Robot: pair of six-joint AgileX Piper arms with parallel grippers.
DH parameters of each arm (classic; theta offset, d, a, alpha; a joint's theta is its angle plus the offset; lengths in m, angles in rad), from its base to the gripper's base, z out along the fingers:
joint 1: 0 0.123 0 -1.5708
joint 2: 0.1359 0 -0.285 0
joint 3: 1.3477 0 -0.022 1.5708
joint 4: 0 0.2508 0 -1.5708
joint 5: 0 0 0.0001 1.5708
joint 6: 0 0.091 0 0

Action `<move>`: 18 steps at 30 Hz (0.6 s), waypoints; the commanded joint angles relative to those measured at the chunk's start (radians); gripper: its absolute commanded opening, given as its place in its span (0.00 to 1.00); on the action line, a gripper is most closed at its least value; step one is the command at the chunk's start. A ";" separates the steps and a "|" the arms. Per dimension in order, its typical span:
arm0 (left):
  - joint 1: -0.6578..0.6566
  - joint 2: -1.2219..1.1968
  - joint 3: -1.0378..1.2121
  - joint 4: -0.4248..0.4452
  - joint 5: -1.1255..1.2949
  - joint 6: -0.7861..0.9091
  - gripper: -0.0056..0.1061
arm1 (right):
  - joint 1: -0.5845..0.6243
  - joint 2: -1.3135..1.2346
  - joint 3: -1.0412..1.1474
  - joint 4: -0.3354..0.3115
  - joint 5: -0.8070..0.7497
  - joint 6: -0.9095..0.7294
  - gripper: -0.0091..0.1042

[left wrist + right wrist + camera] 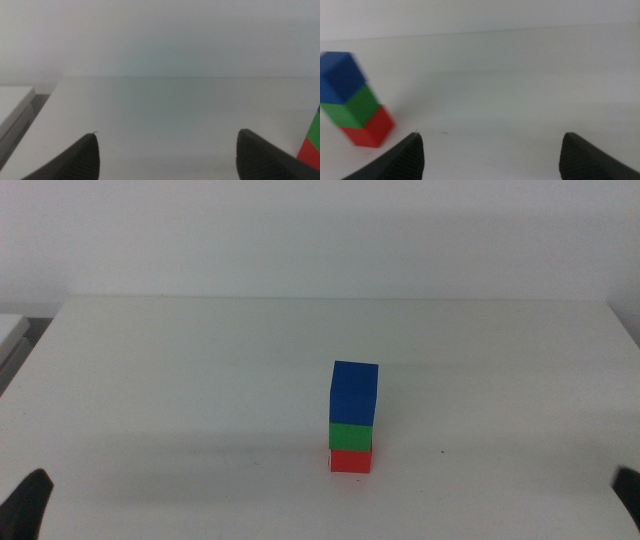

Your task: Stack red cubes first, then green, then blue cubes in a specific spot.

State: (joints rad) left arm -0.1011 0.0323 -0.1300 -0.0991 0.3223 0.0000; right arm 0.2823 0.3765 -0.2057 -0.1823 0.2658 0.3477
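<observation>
Left gripper (167,155): two dark, matte charcoal jaws with blunt, rounded tips and smooth faces; one tip shows a tiny raised nick at its edge.

Right gripper (490,155): same pattern, two dark charcoal jaws, rounded wedge tips, plain surfaces.

No cables, screws or markings are visible on either; the middle view shows only black slivers of each.

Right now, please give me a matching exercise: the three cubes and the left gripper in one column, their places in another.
1. red cube
2. green cube
3. blue cube
4. left gripper

a. top of stack
b. apart from the stack, open
c. on the table
d. middle of stack

Pairs: 1-c, 2-d, 3-a, 4-b
</observation>
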 commanded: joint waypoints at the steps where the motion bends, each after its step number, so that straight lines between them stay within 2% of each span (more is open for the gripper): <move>1: 0.000 -0.026 0.035 -0.015 -0.057 0.000 0.89 | -0.062 -0.123 0.069 -0.016 0.029 -0.006 0.90; 8: 0.000 -0.032 0.117 -0.006 -0.143 0.000 0.89 | -0.157 -0.377 0.206 -0.016 0.029 -0.006 0.90; 18: 0.000 -0.032 0.130 -0.006 -0.159 0.000 0.89 | -0.164 -0.377 0.206 -0.026 0.049 -0.006 0.90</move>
State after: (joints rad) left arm -0.1011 0.0028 -0.0008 -0.1021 0.1884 0.0000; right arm 0.1230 0.0045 -0.0040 -0.1901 0.3160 0.3477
